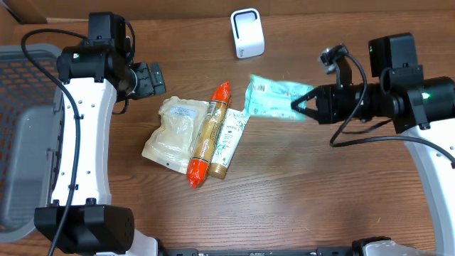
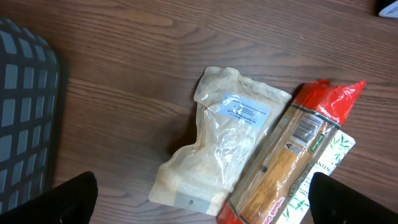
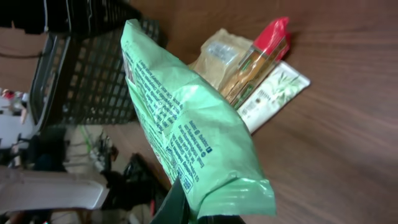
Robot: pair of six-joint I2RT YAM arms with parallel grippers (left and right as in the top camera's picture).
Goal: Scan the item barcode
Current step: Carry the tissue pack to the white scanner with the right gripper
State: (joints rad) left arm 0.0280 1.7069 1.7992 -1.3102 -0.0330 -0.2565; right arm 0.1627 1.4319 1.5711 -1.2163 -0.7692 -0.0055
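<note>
The right gripper (image 1: 304,105) is clenched on one end of the green packet (image 1: 274,98), held clear of the worktop (image 1: 320,185) near the white scanner (image 1: 247,33) at the far edge. Pickup is judged complete; presenting the barcode appears outstanding. The left gripper (image 1: 147,78) hangs released beside three packs (image 1: 199,135) lying mid-worktop.

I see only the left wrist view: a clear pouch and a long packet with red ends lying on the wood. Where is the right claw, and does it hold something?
Observer: The right claw is shut on a pale green plastic packet, to the right of the clear plastic pouch.
Operator: Is a scanner anywhere?
Observer: A small white rounded box, probably the scanner, stands farther back than the green packet, slightly to its left.
Operator: Does the packet show print?
Observer: In the right wrist view, small blue print covers the face toward that camera; I cannot make out a barcode.
</note>
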